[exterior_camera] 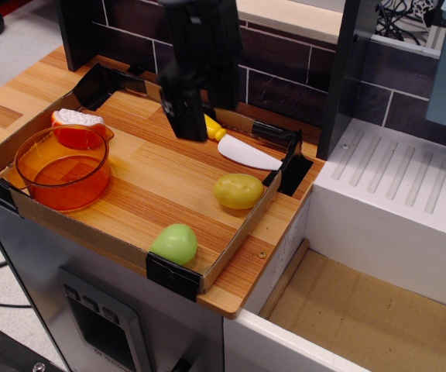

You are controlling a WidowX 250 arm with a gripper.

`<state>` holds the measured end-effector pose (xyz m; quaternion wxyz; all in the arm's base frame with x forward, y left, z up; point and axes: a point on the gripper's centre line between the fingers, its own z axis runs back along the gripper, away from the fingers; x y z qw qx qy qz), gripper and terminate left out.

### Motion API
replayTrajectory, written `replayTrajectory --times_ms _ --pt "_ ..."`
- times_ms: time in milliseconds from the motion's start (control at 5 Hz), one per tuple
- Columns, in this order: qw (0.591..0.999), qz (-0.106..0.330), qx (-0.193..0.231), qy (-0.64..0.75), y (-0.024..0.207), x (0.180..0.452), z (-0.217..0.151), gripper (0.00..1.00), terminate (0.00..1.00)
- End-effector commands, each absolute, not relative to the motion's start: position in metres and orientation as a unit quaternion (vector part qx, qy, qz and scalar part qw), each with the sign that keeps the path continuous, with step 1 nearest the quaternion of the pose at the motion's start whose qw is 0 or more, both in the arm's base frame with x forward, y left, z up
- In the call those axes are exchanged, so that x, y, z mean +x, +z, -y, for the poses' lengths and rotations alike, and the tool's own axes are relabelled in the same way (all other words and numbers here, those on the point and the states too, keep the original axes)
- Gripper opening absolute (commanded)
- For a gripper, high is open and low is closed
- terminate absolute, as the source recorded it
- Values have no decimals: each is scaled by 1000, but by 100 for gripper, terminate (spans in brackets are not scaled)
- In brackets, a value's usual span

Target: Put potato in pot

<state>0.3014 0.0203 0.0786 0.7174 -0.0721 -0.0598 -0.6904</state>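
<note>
The potato, a dull yellow oval, lies on the wooden tray floor near the right wall. The translucent orange pot stands upright and empty at the tray's left end. My gripper is black and hangs over the back middle of the tray. It is above the toy knife's handle, up and to the left of the potato and well right of the pot. Its two fingers look spread apart with nothing between them.
A toy knife with a white blade and a partly hidden yellow handle lies behind the potato. A light green rounded toy sits at the front edge. An orange-and-white toy piece lies behind the pot. A white sink unit is on the right.
</note>
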Motion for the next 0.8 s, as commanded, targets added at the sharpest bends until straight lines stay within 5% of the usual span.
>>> replayTrajectory --times_ms 0,600 --pt "730 53 -39 -681 59 289 -20 100 0" --pt "755 49 -5 -654 25 290 2 100 0"
